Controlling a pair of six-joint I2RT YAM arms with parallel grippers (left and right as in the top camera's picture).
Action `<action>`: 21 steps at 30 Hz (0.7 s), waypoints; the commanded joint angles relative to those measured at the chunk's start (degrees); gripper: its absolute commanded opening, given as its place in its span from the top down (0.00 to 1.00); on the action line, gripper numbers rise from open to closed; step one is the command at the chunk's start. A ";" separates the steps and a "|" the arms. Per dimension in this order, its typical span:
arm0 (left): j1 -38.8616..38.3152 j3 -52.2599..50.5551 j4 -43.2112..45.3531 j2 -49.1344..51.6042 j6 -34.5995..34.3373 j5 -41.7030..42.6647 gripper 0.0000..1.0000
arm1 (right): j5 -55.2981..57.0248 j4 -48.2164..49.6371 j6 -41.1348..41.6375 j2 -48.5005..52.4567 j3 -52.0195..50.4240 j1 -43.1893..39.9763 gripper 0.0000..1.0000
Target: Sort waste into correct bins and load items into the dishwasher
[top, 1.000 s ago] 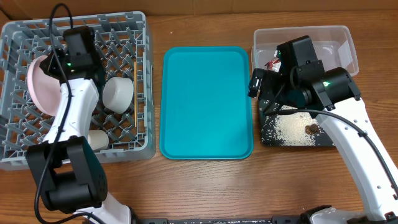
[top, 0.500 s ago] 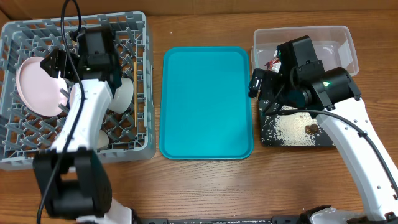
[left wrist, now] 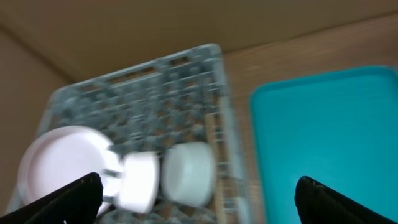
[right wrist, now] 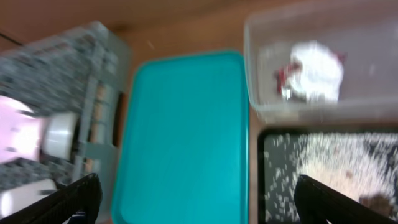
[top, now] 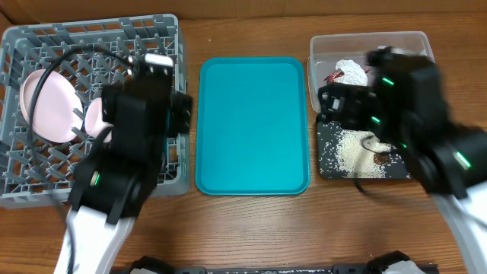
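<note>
- Hanging wide apart and empty, the left tool [left wrist: 199,200] looks down over the large square grey plastic dish rack [left wrist: 143,93]; its two dark fingertips sit at the bottom corners of the wrist view with nothing between them.
- Right tool [right wrist: 199,200] is likewise spread wide and holds nothing; it hangs over the clear rectangular plastic tub [right wrist: 373,62] and the black mat, with the flat teal tray off to one side.
- Task things: the pale pink round plate [top: 44,106] leans on edge at the rack's left; the small pink bowl [left wrist: 138,180] and white cup [left wrist: 189,174] lie side by side next to it; the white crumpled tissue wad [top: 351,72] and red shredded wrapper scrap [top: 333,78] lie touching inside the tub.
- Risk, as I judge it: both arms are smeared in the overhead view, so their height and reach are unreadable; a low swing from here could clip the rack wall and knock the leaning plate flat, or catch the tub rim and tip the waste out; the right arm could also drag through the white grains [top: 346,148] on the black mat [top: 329,173] and scatter them over the wooden table [top: 251,228].
- Hard to make out: the grey-green bowl is nowhere I can find; the chopsticks are at most a pale wooden blur along the rack's right wall; from above, the left arm covers the rack's right half, and the right arm covers part of the tub and mat.
</note>
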 commanded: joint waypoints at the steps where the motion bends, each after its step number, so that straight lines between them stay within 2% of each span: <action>1: -3.52 2.34 -2.97 -7.21 -6.75 7.76 0.00 | -0.22 0.15 -3.06 -6.97 1.99 -0.09 0.00; 5: -6.54 2.40 -8.35 -15.50 -10.54 7.93 0.00 | -0.20 -1.81 -3.04 -11.96 1.99 -0.09 0.00; 10: -6.67 2.40 -15.23 -20.41 -12.28 8.39 0.00 | -0.22 -8.00 -3.04 -13.66 1.99 -0.09 0.00; 16: -6.67 2.38 -12.00 -20.20 -12.98 11.76 0.00 | -0.22 -13.53 -3.04 -13.16 1.95 -0.09 0.00; 21: -6.67 2.38 -14.56 -20.15 -12.87 11.78 0.00 | -0.22 -14.08 -3.04 -13.00 1.95 -0.09 0.00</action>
